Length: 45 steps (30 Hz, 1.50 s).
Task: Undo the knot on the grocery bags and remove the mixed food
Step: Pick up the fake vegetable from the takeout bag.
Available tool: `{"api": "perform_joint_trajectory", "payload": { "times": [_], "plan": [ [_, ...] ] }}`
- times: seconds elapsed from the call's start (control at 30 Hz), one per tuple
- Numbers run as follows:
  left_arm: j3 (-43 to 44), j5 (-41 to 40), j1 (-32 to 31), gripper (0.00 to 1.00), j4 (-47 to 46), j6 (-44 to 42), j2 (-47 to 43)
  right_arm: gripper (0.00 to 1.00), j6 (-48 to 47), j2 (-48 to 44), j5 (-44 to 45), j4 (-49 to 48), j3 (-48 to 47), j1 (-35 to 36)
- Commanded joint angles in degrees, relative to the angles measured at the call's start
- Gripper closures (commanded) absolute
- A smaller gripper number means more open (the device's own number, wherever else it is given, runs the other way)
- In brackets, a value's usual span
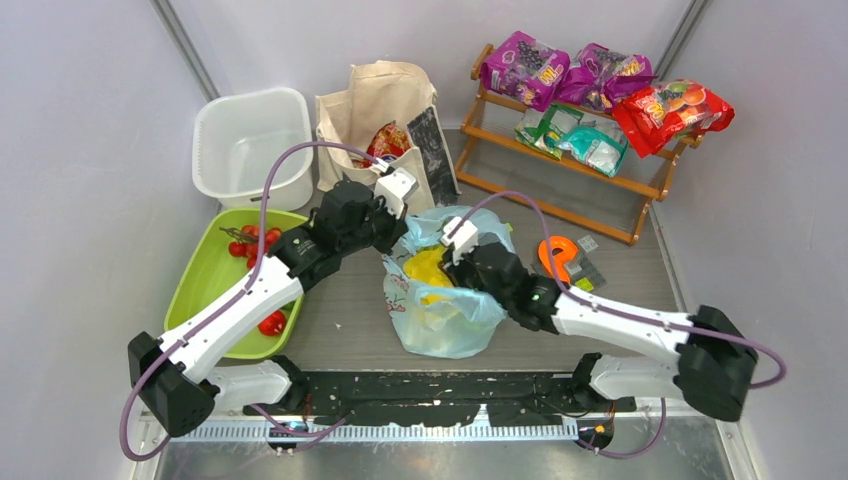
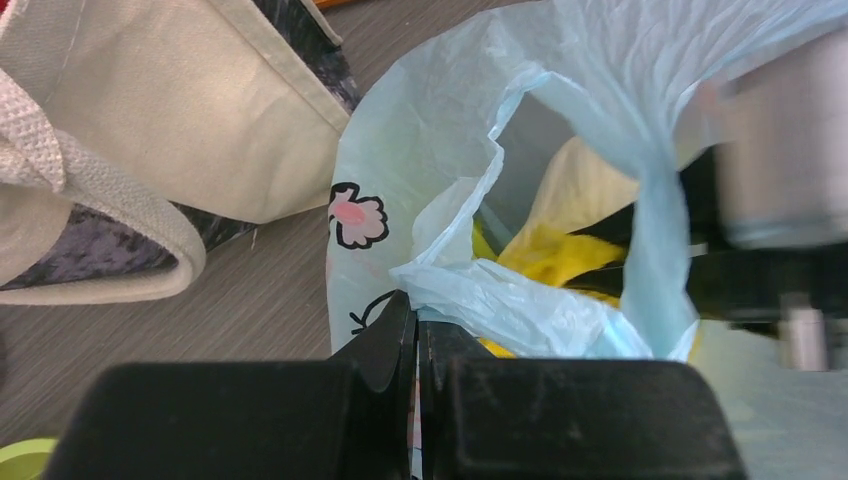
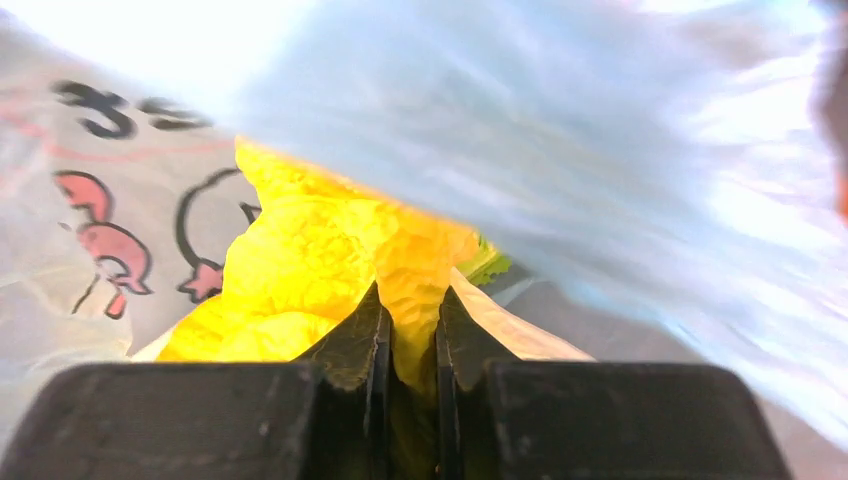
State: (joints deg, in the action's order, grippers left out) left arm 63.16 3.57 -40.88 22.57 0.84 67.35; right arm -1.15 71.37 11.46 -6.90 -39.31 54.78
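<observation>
Right wrist view puts the right gripper inside the mouth of the thin light-blue plastic carrier bag with cartoon print, its jaws drawn narrow on a fold of the crinkled yellow leafy vegetable, which shows between them. Left wrist view has the left gripper pinched tight on the bag's left rim. Beyond its tips the mouth gapes, and what looks like one loop handle hangs free. No knot shows, so I judge the untying done and the emptying in hand. From above, the bag lies mid-table just ahead of both arm bases. To its left sits the lime-green plastic tray with small red fruits in it, a likely landing place. The next move, as I read it, calls for lifting the vegetable up and out while the left grip pins the thin film, and slowly, since a leaf pinched at its edge may tear or drag the bag along. Farther back stands the cream canvas tote with a dark printed panel, a red-orange crinkly snack packet in its mouth, not yet emptied
</observation>
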Motion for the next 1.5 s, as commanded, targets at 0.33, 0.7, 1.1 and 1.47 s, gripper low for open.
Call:
{"api": "perform_joint_trajectory", "payload": {
  "times": [0.33, 0.7, 1.1, 1.47],
  "plan": [
    [-0.57, 0.95, -0.25, 1.0, -1.23, -0.42, -0.91, 0.95, 9.73, -23.79, 17.69, -5.82, 5.07, 0.19],
    [-1.13, -2.81, -0.25, 1.0, -1.18, -1.45, -2.34, 0.95, 15.07, -30.95, 12.24, -3.67, 1.55, 0.16],
    [-0.9, -2.87, -0.25, 1.0, -1.38, 1.4, -3.39, 0.95, 16.69, -35.48, -7.34, -3.28, -2.39, -0.19],
    [-5.34, 2.53, -0.17, 0.0, -7.04, -4.12, -14.84, 0.95, 21.82, -31.46, 11.75, -5.89, -12.16, -0.23]
  ]
}}
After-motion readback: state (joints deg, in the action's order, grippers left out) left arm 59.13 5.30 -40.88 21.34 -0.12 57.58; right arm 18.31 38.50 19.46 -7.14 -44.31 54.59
